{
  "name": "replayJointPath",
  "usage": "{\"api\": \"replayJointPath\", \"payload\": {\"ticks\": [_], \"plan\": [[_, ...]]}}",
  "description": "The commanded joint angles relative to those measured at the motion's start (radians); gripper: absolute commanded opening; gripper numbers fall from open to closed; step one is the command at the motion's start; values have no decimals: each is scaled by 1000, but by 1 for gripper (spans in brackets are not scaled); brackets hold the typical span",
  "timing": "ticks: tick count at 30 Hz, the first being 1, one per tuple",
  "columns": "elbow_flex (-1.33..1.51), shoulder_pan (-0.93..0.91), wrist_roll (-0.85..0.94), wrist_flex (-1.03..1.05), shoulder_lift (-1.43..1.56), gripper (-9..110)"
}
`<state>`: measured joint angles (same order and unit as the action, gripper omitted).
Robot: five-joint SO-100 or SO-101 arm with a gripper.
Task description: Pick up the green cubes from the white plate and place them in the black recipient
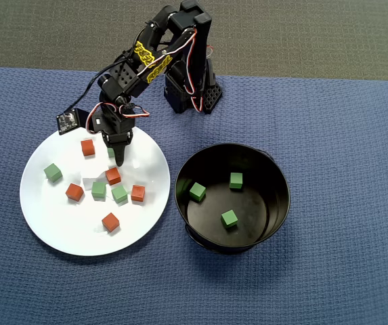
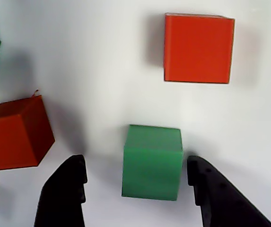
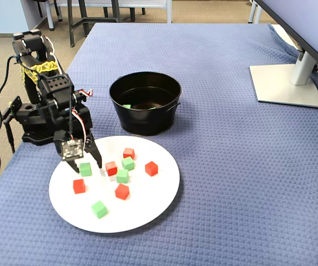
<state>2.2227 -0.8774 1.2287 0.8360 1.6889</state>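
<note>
While one green cube [image 2: 152, 163] sits on the white plate [image 3: 159, 197], the gripper [image 2: 136, 177] straddles it with jaws partly open, fingers clear of both its sides.
Three more green cubes [image 1: 99, 189] lie among red-orange cubes [image 1: 74, 192] on the plate; in the overhead view the black recipient [image 1: 279, 181] stands just right of it, holding three green cubes [image 1: 229, 218], on a blue cloth [image 3: 231, 166].
</note>
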Motion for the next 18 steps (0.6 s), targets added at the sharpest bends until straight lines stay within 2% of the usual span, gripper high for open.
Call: {"api": "replayJointPath", "payload": {"ticks": [1,2,4,8,12,18], "plan": [[6,18,18,-26,32,20],[6,18,18,-28,32,19],[2,18,-15,-46,29,0],[-11,12,-58,-54,52,0],[-67,9,-153,38,186,0],[-172,83,-379,170,376,0]]}}
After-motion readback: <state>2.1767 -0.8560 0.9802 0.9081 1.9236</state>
